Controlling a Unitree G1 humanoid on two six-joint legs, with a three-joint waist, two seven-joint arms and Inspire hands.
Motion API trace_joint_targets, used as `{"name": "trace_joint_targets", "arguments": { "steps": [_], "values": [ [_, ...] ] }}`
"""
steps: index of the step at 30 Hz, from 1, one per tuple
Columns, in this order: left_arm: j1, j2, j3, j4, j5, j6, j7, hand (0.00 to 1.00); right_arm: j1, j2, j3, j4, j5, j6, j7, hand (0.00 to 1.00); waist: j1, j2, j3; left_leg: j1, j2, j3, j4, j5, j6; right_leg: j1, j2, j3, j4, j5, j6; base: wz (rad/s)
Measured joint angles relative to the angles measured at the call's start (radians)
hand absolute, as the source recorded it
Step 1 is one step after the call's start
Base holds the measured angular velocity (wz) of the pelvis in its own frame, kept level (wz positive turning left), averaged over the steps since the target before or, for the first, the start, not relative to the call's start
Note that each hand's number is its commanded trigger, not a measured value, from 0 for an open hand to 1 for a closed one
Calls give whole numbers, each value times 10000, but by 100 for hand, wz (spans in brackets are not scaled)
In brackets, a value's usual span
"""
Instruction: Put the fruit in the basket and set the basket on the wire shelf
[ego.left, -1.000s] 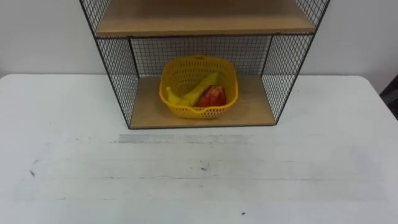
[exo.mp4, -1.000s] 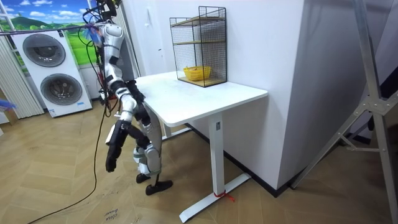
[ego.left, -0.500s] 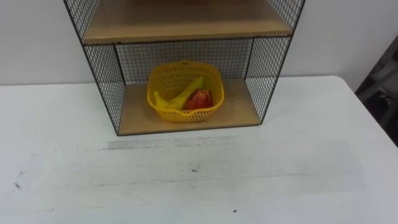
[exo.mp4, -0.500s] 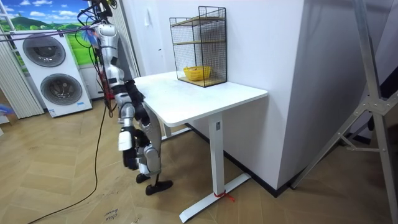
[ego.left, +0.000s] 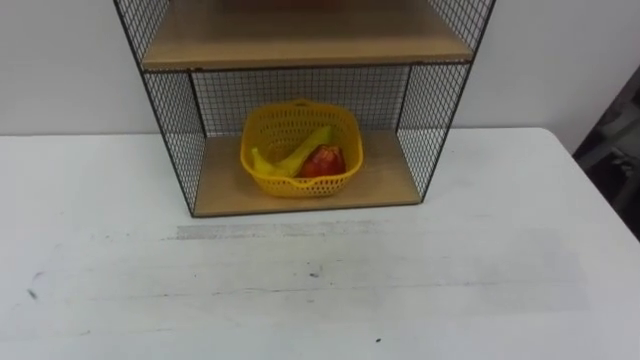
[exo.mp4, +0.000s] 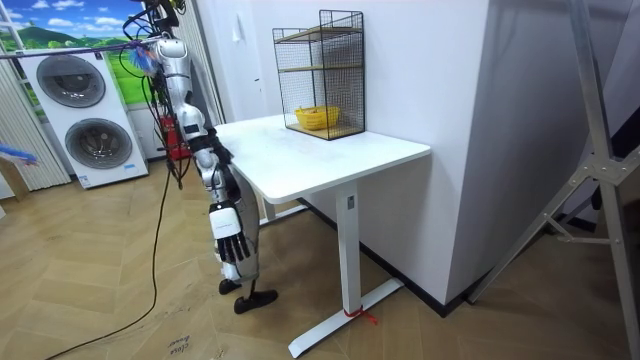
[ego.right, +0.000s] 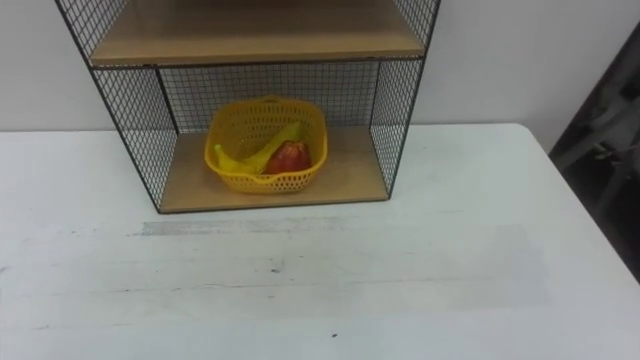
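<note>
- The yellow basket (ego.left: 300, 186) stands on the lower board (ego.left: 385, 186) of the wire shelf (ego.left: 170, 130), a little toward 9 o'clock of the board's middle. It is upright, with its back rim close to the shelf's rear mesh.
- A banana (ego.left: 300, 152) lies in the basket, running from about 8 o'clock at the rim up toward 1 o'clock.
- A red fruit (ego.left: 323, 161) rests beside it at about 4 o'clock in the basket, touching the banana.
- The shelf is a black mesh frame with wooden boards. An upper board (ego.left: 300, 45) spans it directly above the basket, at 12 o'clock.
- The shelf stands at the far edge of a white table (ego.left: 320, 290), against a pale wall (ego.left: 60, 60). Seen from the head, shelf and basket sit at 12 o'clock.
- The tabletop in front of the shelf, toward 6 o'clock, bears a few small dark specks (ego.left: 314, 272).
- In the room view the robot stands on the wooden floor at the end of the table on the room view's left, with the shelf well apart from it at the far side of the tabletop.
- Its right hand (exo.mp4: 229, 243) hangs beside its leg below the level of the tabletop, released, fingers relaxed and pointing down, grasping nothing.
- Two washing machines (exo.mp4: 85, 120) stand behind the robot, at about 10 o'clock in the room view.
</note>
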Motion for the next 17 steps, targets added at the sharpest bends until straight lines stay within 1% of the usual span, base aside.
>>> {"name": "trace_joint_targets", "arguments": {
  "steps": [1,2,5,9,10,11,14,17],
  "values": [
    [-96,-39,-45,0,136,17,-1,0,-80,35,93,81,-107,21,112,0,0,-9,13,1,-1,-1,0,0,0,-5,1,10,17,-6,0,0],
    [-147,-63,-162,0,250,52,-5,0,-181,54,374,93,-174,77,202,0,3,-16,23,-2,-4,-27,1,2,2,1,1,2,17,-7,0,4],
    [-336,-128,-491,-16,661,200,-11,0,-235,91,776,92,-292,267,451,0,-27,-32,34,-3,-9,-59,2,7,0,24,2,-14,10,-12,1,3],
    [-402,-158,-892,-16,873,387,-31,0,-246,129,1073,64,-652,507,687,0,-36,-69,55,16,-10,-101,2,11,-6,101,4,-50,-20,-15,2,3],
    [-404,-159,-907,-16,923,437,-41,0,-212,139,1159,69,-748,540,795,0,-51,-99,70,31,-10,-125,4,14,-10,145,5,-75,-59,-12,1,4],
    [-414,-160,-917,-16,955,464,-52,0,-200,151,1159,71,-871,662,907,0,-89,-115,78,45,0,-128,5,14,-12,147,20,-78,-118,6,13,0],
    [-352,-158,-916,-15,956,627,-212,0,-198,191,1196,70,-1000,873,1036,0,-121,-160,72,47,0,-136,5,16,-13,154,22,-76,-119,23,-5,0],
    [-354,-158,-918,-16,971,653,-261,0,-214,216,1391,67,-1039,952,1266,0,-124,-200,70,48,-2,-144,4,18,-15,154,25,-72,-126,28,-6,0]
  ]
}}
